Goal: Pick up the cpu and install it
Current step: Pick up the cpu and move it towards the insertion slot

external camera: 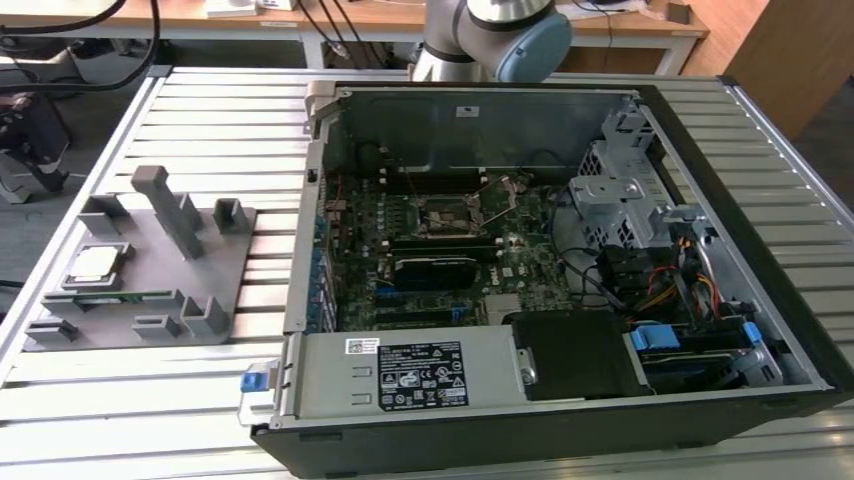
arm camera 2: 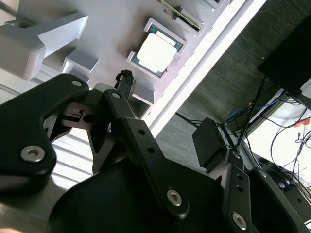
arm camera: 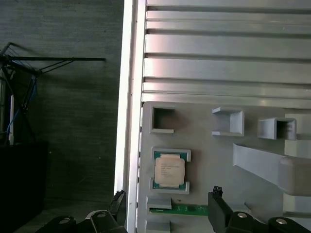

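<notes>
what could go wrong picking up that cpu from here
The flat silver square cpu lies low in a grey fixture pocket, so the open pincer might catch the pocket's raised lips instead of the chip's thin edges. The narrow green memory stick lies beside it and could get clipped.

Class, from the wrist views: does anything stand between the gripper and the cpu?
Nothing visible does. The cpu lies bare in its pocket of the gray tray, and the open gripper hangs near it with only air between.
</notes>
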Controlling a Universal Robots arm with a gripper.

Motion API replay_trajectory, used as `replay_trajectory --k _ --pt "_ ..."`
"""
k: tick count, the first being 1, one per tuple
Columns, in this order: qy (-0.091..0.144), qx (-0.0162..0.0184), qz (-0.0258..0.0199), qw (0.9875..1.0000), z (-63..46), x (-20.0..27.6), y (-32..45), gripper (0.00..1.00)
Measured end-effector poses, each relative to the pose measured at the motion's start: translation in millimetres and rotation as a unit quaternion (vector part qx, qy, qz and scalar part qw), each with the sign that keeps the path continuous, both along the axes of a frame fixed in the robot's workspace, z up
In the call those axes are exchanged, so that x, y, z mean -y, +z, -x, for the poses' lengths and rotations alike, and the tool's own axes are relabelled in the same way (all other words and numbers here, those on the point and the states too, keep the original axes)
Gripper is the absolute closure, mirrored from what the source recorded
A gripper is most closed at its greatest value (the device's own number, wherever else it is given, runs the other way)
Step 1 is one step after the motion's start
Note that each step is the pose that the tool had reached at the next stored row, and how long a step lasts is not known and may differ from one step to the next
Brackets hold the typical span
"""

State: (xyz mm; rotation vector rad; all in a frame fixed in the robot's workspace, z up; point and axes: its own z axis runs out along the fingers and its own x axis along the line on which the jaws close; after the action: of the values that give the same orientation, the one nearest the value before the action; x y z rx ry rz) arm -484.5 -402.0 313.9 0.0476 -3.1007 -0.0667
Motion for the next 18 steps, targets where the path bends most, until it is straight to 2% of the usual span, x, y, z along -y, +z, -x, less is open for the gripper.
replay_trajectory --k 11,14,18 --pt "-0.003 -0.0004 0.0005 1.0000 1.1 1.3 -18.4 0.24" --pt "-0.003 -0.0004 0.0004 1.0000 1.2 2.2 -20.3 0.24" --pt "-0.003 0.0007 -0.0023 1.0000 1.4 3.3 -23.0 0.24"
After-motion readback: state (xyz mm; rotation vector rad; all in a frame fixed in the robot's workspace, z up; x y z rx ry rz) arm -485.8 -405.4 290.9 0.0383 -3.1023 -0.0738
